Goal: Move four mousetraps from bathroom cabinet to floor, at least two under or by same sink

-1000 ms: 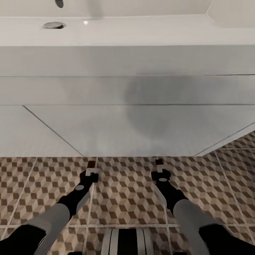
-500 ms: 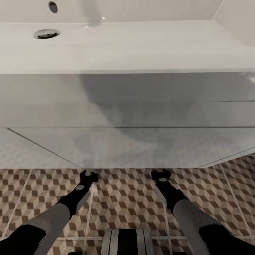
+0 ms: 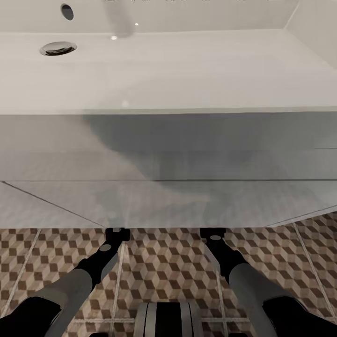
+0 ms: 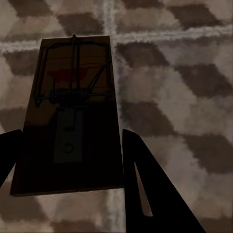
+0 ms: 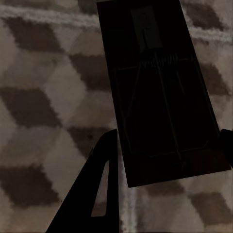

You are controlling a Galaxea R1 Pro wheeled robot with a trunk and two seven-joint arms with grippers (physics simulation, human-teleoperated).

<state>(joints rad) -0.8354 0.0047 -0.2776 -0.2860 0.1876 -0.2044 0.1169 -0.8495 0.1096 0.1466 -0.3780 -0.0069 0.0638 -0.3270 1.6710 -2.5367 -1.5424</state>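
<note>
Head view is looking down over the sink, white basin across the top, drain sitting at far left with an overflow hole just above it. White vanity front is dropping below the basin rim, with a grey shadow lying across it. Floor with the cube tiles is showing along the bottom. Both arms are reaching forward to the vanity's lower edge.

Left gripper is sitting right at that edge, over a grout line. Left wrist view is showing it pinching the left trap across its width, a dark finger pressing one long side and the other finger at the opposite side. Trap is lying flat to the camera, in shade, wire bar and spring showing, red mark near the far end. Tiles and a grout crossing are showing behind it. Cannot tell if it is touching the floor.

Robot base is showing at bottom centre, between the arms.

Right gripper is level with the left one, well apart from it, also at the vanity edge. Right wrist view is showing it pinching the right trap across its width, one finger against a long side, the other just peeking in at the frame edge. This trap is very dark, wire faintly visible, tilted a bit against the tile pattern. Floor contact cannot be told here either.
</note>
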